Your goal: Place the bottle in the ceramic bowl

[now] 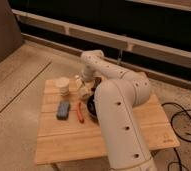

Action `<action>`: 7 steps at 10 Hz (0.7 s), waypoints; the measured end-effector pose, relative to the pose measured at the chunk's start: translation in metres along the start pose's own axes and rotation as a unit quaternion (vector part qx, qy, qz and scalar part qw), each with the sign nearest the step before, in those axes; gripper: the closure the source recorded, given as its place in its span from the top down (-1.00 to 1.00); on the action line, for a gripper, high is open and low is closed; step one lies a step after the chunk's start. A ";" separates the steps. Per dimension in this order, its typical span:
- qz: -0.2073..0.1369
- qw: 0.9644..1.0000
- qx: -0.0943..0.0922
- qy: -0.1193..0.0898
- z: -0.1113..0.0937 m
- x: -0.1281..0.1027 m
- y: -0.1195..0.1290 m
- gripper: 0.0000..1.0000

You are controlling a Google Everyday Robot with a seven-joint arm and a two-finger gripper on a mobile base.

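Pale gripper beside cream bottle, black bowl

The tool hangs over the wooden tabletop. Speckled concrete floor spreads around it, a dark window wall stands beyond, and black cables lie nearby.

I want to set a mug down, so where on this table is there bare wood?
Bare: the front strip of the table, nearer than the blue block and red tool, and its right end past the arm. Crowded: back left, where the cup, bottle, gripper and bowl cluster.
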 end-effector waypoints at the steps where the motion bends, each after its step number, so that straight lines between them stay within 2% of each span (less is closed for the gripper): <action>1: 0.004 1.000 -0.006 0.004 0.005 0.000 0.001 0.29; 2: 0.005 1.000 -0.013 0.012 0.011 0.003 0.002 0.19; 3: 0.001 1.000 -0.026 0.018 0.016 0.005 0.005 -0.10; 4: 0.002 0.999 -0.031 0.020 0.017 0.006 0.003 -0.28; 6: 0.009 0.999 -0.035 0.023 0.017 0.008 -0.007 -0.73; 7: 0.015 0.999 -0.033 0.015 0.010 0.006 -0.015 -0.94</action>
